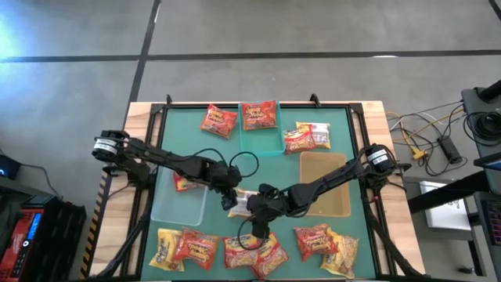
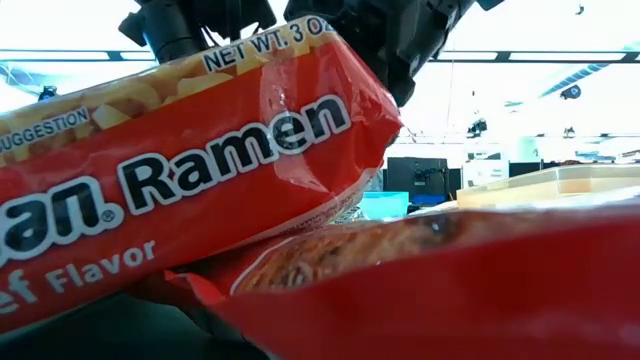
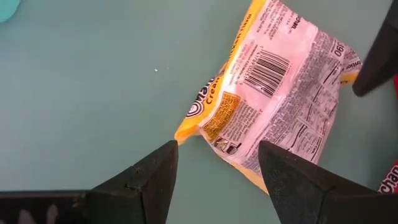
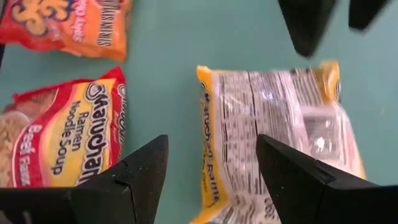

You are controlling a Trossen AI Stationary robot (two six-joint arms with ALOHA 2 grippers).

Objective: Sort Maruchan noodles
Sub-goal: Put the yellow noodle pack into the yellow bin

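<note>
High view: both claws meet at the desk's middle over a yellow-edged, white-backed crinkly ramen packet lying label-down on the teal mat. The left claw and right claw each hang with fingers apart, gripping nothing. A red beef packet lies beside it.

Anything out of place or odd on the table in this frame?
One yellow packet lies back side up at mid-table, barcode and white print showing, while the red packets around it show their fronts. Both tools, left and right, are open over it. A red packet sits right against the low camera.
</note>
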